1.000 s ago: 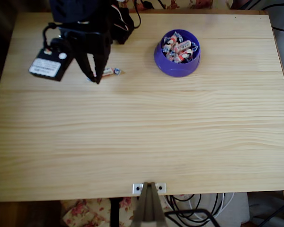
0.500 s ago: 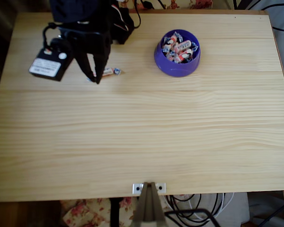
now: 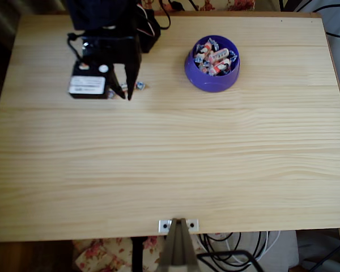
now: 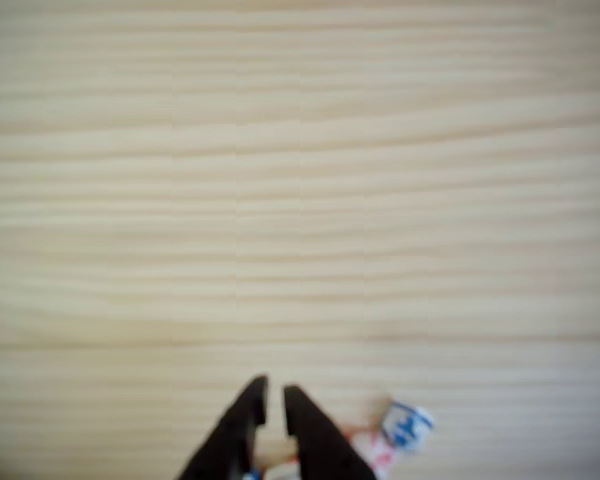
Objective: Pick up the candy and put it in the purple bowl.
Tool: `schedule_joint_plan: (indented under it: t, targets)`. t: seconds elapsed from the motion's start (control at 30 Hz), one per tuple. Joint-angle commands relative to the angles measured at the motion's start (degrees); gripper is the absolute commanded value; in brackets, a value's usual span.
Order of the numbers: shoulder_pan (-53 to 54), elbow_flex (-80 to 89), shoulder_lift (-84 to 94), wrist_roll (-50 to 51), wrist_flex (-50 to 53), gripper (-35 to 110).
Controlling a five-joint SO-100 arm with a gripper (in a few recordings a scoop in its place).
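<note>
Pine table (image 3: 175, 164): pincer (image 4: 275, 395) nearly clenched over candy (image 4: 395, 432), grip empty; lift and carry to already-heaped purple bowl (image 3: 212, 79) yet undone.

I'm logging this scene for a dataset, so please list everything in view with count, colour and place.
candy: one loose, white and red-orange wrapper with bluish twisted ends, on the table at the gripper's fingertips; its end pokes out right of the fingers in the wrist view.
purple bowl: one, glossy purple, upper middle of the table in the overhead view, right of the arm.
sweets in the bowl: a heap, number unclear, same wrappers.
table: one, pale wood.
metal bracket: one, silver, near table edge.
cables: several, dark and white, below the near edge.
gripper: one, black, fingers nearly together at the candy; it holds nothing.
</note>
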Motion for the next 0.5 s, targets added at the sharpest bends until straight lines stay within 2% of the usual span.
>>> schedule_joint_plan:
  t: [0.0,0.47]
  targets:
    - [-2.81,-0.7,1.32,-2.9,-1.14,3]
    - [-1.76,-0.7,1.32,-2.02,-1.23,3]
